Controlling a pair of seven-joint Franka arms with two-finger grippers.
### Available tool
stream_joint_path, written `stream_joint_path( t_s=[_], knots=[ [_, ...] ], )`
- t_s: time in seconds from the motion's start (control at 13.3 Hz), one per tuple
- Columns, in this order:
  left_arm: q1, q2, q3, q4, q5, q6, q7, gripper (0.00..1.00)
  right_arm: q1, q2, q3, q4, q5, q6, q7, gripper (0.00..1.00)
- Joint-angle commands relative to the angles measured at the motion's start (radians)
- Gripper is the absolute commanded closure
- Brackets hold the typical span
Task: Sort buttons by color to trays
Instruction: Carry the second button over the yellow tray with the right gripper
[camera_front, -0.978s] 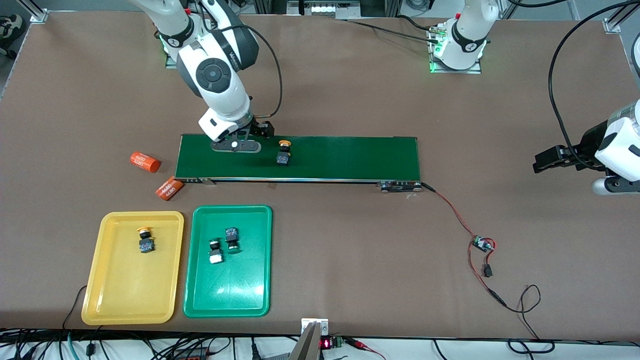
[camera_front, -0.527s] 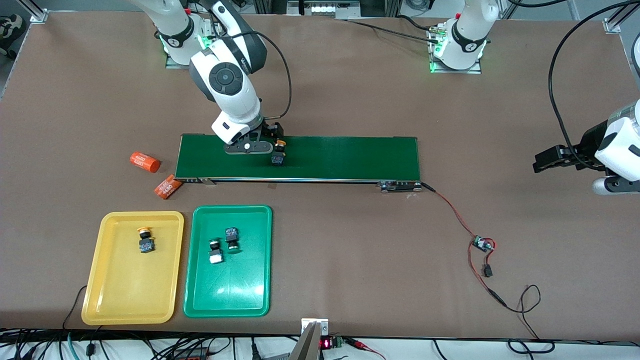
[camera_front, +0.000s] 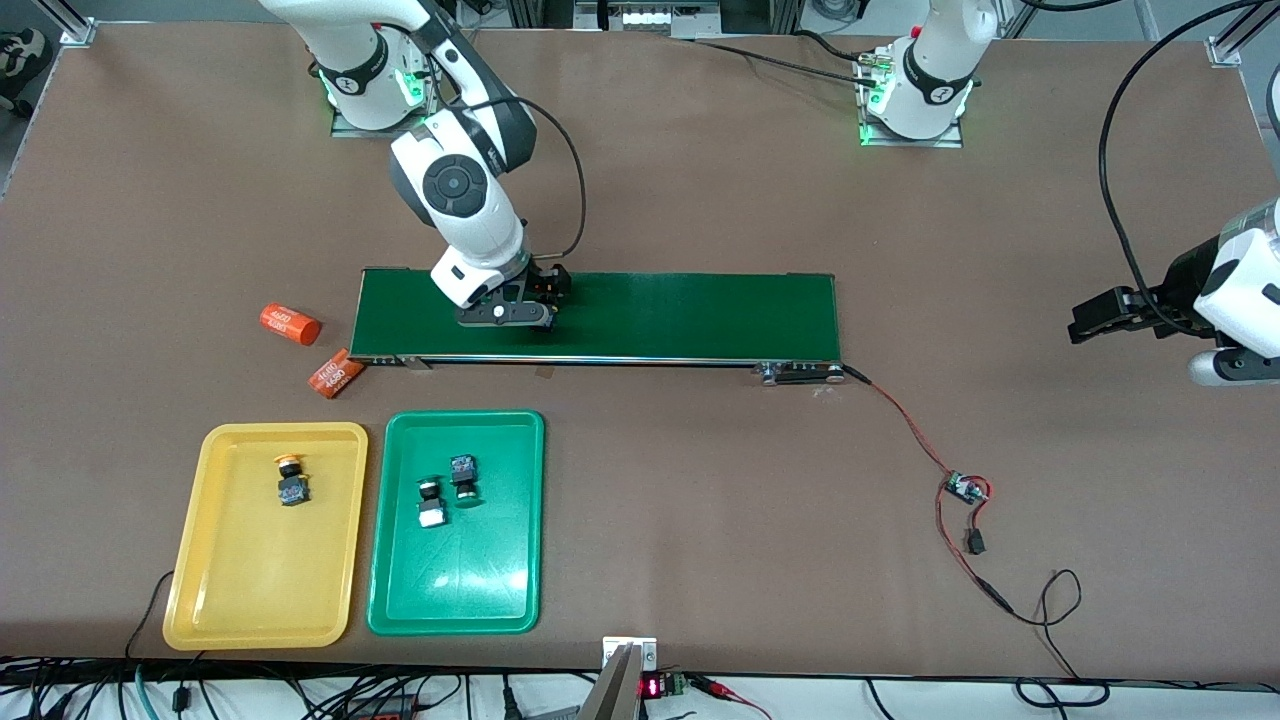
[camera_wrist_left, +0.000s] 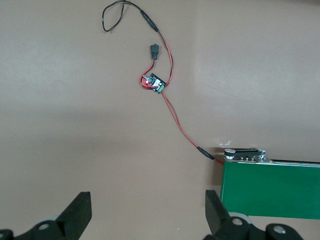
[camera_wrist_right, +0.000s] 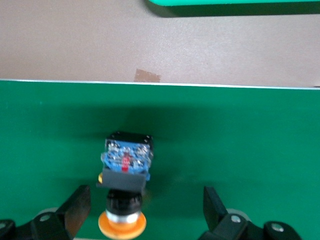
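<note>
one yellow-capped button (camera_wrist_right: 125, 175) lies between the open right pincer (camera_wrist_right: 145, 212) fingers.

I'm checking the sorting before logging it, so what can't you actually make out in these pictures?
- Front view: the button on the belt is hidden under the right gripper; only the right wrist view shows it.
- Front view: the caps of the two buttons in the green tray are too small to tell colour.
- Front view: the left arm is cut off by the edge.
</note>
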Motion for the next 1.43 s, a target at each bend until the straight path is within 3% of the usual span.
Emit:
stream_joint_path(
  t_s=[0.0, 0.3, 0.38, 0.45, 0.6, 0.75, 1.2, 1.35],
  knots=[
    [-0.002, -0.036, -0.007, -0.038, -0.006, 0.022, 0.013, 0.0, 0.006, 0.028, -0.006, 0.012, -0.035, 0.023, -0.007, 0.05],
    [-0.002, -0.134, -0.01, -0.202, -0.008, 0.14, 0.013, 0.0, 0.003, 0.042, -0.023, 0.017, -0.084, 0.02, -0.046, 0.67],
    [-0.002, -0.14, -0.011, -0.212, -0.008, 0.145, 0.013, 0.0, 0.003, 0.039, -0.043, 0.037, -0.081, 0.014, -0.071, 0.79],
    [-0.002, -0.142, -0.013, -0.213, -0.008, 0.145, 0.013, 0.0, 0.002, 0.038, -0.05, 0.061, -0.075, -0.004, -0.076, 0.84],
    [-0.002, -0.145, -0.013, -0.213, -0.008, 0.131, 0.013, 0.0, -0.001, 0.039, -0.063, 0.135, -0.067, -0.09, -0.077, 0.92],
    [-0.002, -0.149, -0.014, -0.207, -0.009, 0.061, 0.012, 0.0, -0.004, 0.039, -0.09, 0.199, -0.067, -0.15, -0.082, 0.92],
    [0.009, -0.149, -0.031, -0.209, -0.006, 0.06, 0.012, 0.0, -0.049, 0.08, -0.236, 0.405, -0.067, -0.318, -0.35, 0.92],
    [0.008, -0.149, -0.033, -0.207, -0.006, 0.053, 0.012, 0.0, -0.099, 0.117, -0.245, 0.436, -0.066, -0.323, -0.411, 0.92]
  ],
)
